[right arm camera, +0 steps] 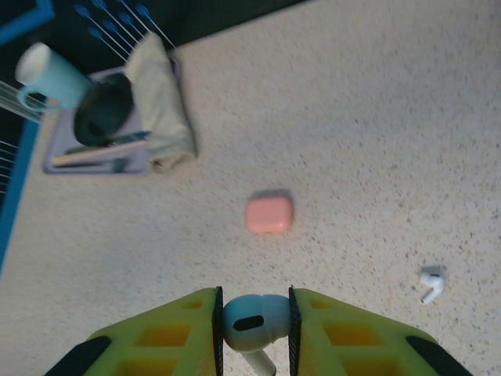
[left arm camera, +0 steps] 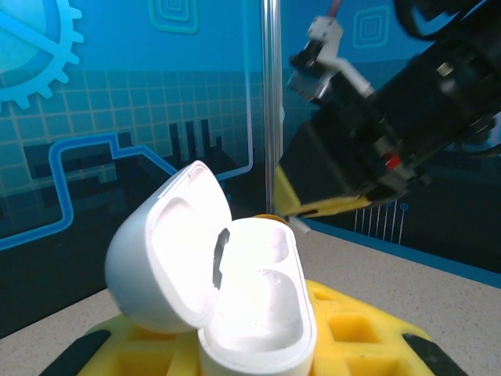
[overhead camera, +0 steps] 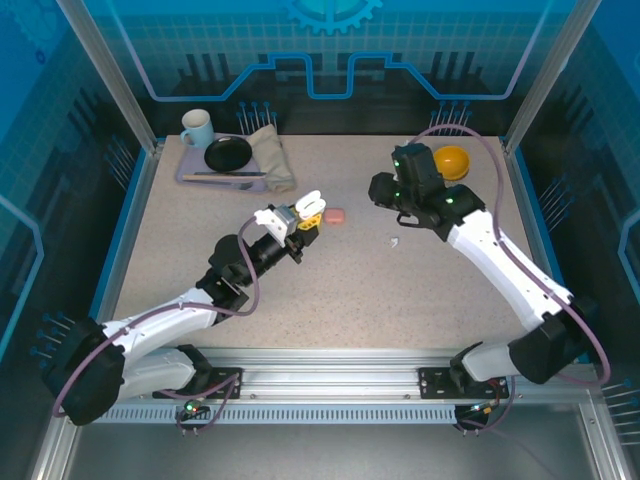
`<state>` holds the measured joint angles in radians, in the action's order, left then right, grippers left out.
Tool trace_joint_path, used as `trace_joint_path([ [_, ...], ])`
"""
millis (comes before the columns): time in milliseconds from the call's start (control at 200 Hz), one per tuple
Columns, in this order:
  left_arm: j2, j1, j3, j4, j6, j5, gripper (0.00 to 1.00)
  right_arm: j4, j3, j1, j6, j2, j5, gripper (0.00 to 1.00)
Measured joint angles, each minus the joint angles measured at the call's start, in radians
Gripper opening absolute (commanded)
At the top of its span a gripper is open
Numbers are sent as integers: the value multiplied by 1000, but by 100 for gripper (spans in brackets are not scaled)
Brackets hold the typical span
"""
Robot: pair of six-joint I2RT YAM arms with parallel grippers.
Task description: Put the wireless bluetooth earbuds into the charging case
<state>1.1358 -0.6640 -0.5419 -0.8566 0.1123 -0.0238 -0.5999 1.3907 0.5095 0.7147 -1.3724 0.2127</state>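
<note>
Your left gripper [overhead camera: 303, 218] clamps the white charging case [left arm camera: 254, 313] with its lid [left arm camera: 168, 251] tipped back, the inside seemingly empty and reachable, while your right gripper [right arm camera: 252, 338] pinches one white earbud [right arm camera: 249, 319] ready for seating; the second earbud [right arm camera: 430, 283] lies on the surface [right arm camera: 376, 117]

left tool [overhead camera: 303, 215]: clamped, held level, aimed forward-right | right tool [right arm camera: 252, 323]: pinching, tilted downward

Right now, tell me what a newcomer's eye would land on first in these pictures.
The open white charging case, lid tipped back, stands out in the left jaws over the middle of the speckled table. Next is the white earbud pinched in the right jaws, above a closed pink case and a loose white earbud lying apart on it.
</note>
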Motion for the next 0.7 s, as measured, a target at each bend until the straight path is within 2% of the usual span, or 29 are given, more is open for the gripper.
trace_joint_path([
  [285,74,0,-48,-2,-2,-28,0,132,-33,18,-47,158,-15,27],
  [485,138,-1,-105,-10,-2,-48,0,278,-70,100,-83,218,-31,27],
  [700,188,-10,-165,-13,-9,-62,0,481,-196,182,-127,274,-61,26],
])
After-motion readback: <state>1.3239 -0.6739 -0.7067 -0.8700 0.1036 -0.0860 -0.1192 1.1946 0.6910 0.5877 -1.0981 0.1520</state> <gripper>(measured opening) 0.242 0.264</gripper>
